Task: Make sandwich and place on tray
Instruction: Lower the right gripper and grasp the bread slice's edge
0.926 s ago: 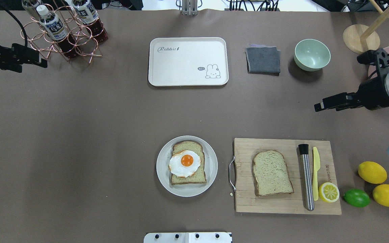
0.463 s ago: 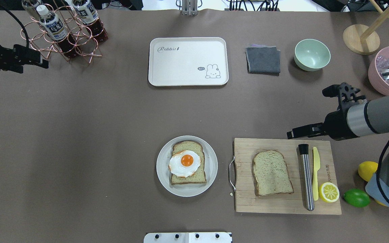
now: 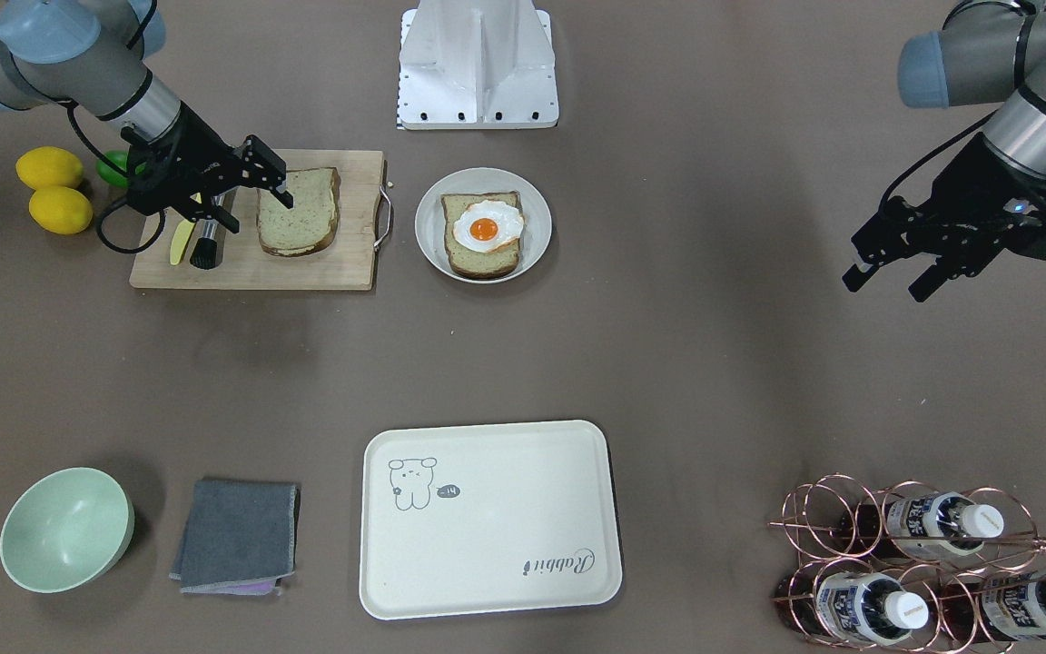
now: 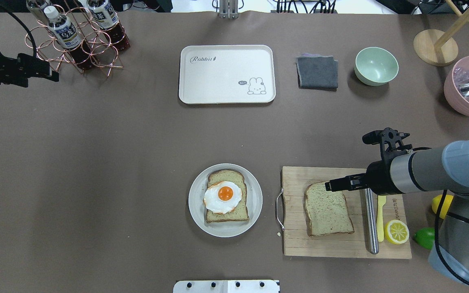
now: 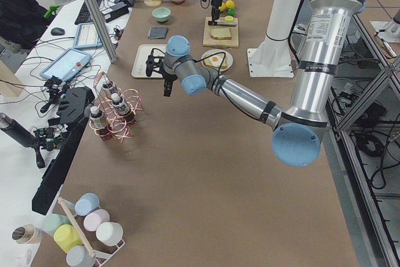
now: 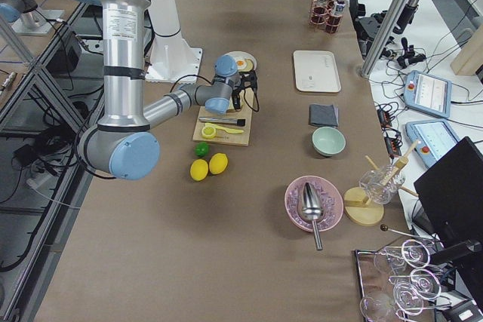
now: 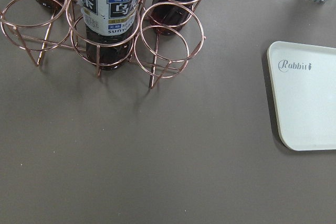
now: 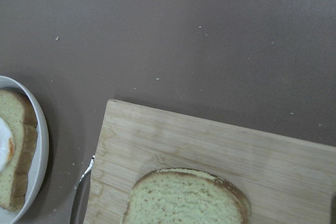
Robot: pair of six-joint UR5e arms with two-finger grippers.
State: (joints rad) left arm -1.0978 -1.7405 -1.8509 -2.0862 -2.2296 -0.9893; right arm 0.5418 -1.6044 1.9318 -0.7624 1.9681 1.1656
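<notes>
The sandwich is in two parts. One bread slice with the fried egg on top lies on a round white plate. A second bread slice lies bare on the wooden cutting board. My right gripper is open and empty, hovering over the far edge of that slice. My left gripper is open and empty at the far left, beside the bottle rack. The cream tray lies empty at the far middle of the table.
A metal muddler, a yellow knife and a lemon half lie on the board. Beside it are a lime and lemons. A grey cloth, green bowl, pink bowl and copper bottle rack stand along the far side.
My right arm has swung in from the right edge, toward the robot and left, bringing its gripper over the board's bread slice. The left arm has barely moved.
</notes>
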